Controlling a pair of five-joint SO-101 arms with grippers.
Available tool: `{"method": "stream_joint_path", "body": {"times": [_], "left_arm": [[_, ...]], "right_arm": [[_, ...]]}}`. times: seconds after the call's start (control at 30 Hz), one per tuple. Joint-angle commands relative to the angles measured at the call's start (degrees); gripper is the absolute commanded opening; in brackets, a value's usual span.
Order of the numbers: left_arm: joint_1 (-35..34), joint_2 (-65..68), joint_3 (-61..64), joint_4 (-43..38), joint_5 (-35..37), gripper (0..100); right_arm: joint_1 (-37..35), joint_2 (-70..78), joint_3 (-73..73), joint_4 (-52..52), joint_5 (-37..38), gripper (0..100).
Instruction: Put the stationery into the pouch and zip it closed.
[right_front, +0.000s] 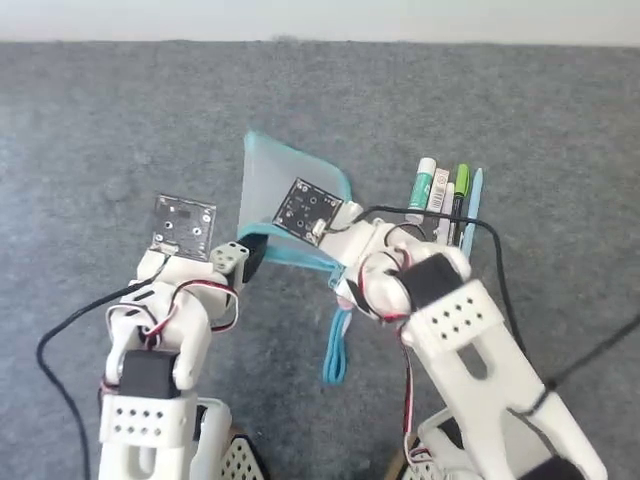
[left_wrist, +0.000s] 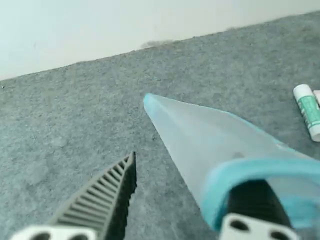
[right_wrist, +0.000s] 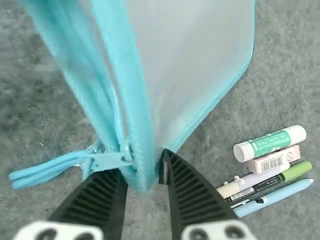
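Note:
A translucent pouch (right_front: 285, 190) with a light-blue zip rim stands lifted off the grey carpet. My right gripper (right_wrist: 142, 167) is shut on the pouch (right_wrist: 190, 65) at its blue rim, right beside the zip pull (right_wrist: 107, 161). My left gripper (left_wrist: 190, 172) is open at the pouch's (left_wrist: 210, 135) other end, with one dark finger (left_wrist: 252, 197) under the arched blue rim and the toothed finger (left_wrist: 107, 197) outside. The stationery lies on the carpet right of the pouch: a glue stick (right_front: 423, 187), an eraser (right_wrist: 274, 159), a green pen (right_front: 459, 195) and a light-blue pen (right_front: 472, 205).
The pouch's blue strap loop (right_front: 338, 350) trails on the carpet between the two arms. Grey carpet (right_front: 120, 120) covers the whole surface, and a white wall (left_wrist: 100, 30) borders its far edge. A black cable (right_front: 495, 260) runs over the right arm near the pens.

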Motion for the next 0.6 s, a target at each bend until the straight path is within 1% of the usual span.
{"method": "stream_joint_path", "body": {"times": [0.0,0.1,0.13,0.17,0.3,0.4,0.5,0.57], "left_arm": [[-0.26,0.09,1.71,-3.78,-1.05,19],[-0.26,0.00,4.09,-6.07,-0.62,8],[-0.26,0.00,5.14,-7.03,0.35,3],[-0.26,0.00,5.93,-7.91,1.41,0],[-0.35,0.09,6.90,-8.97,2.64,1],[-0.97,0.09,7.25,-8.97,6.24,1],[-3.69,0.09,7.52,-8.97,9.23,1],[-5.80,0.09,7.52,-9.05,11.16,1]], "right_arm": [[-0.66,-7.87,-0.35,2.95,1.58,0.7],[-0.66,-10.86,-0.18,4.09,1.23,0.7],[-0.66,-11.38,0.35,4.09,1.23,0.7],[-0.66,-11.56,0.79,3.91,1.14,0.8],[-0.66,-11.56,1.41,4.00,-1.41,2.8],[0.13,-11.56,1.23,5.14,-2.81,12.1],[3.65,-12.18,0.97,6.46,-4.84,20.5],[6.73,-11.65,-0.09,7.69,-5.80,21.0]]}}
